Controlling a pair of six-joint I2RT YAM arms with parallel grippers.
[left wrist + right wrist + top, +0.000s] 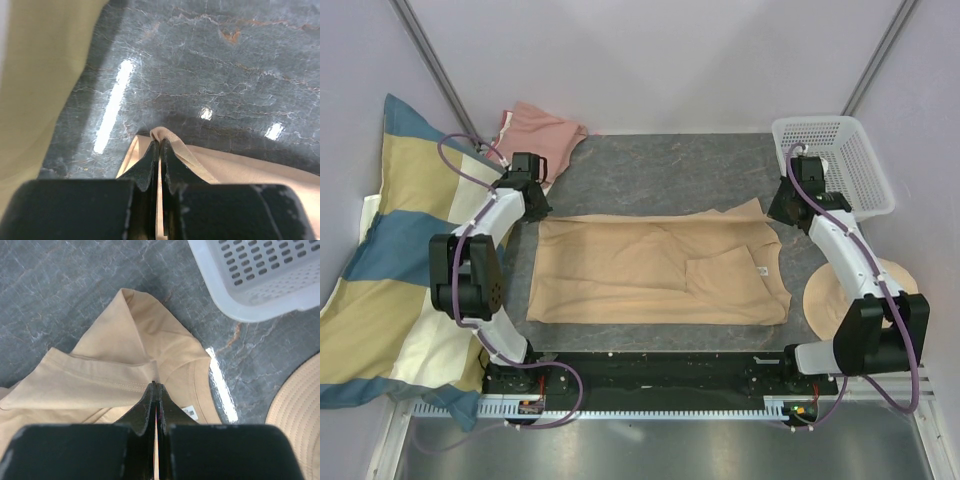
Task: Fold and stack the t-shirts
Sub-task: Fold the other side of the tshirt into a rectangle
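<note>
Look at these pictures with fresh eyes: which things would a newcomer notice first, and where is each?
The tan t-shirt lies spread across the middle of the dark table, with the left tool and the right tool each pinched shut on its far edge. A big striped pillow fills the left side. A white basket stands at the far right corner, a pink t-shirt crumpled at the far left.

Matt cloth t-shirt (650, 272), glossy marbled table (665, 168)
</note>
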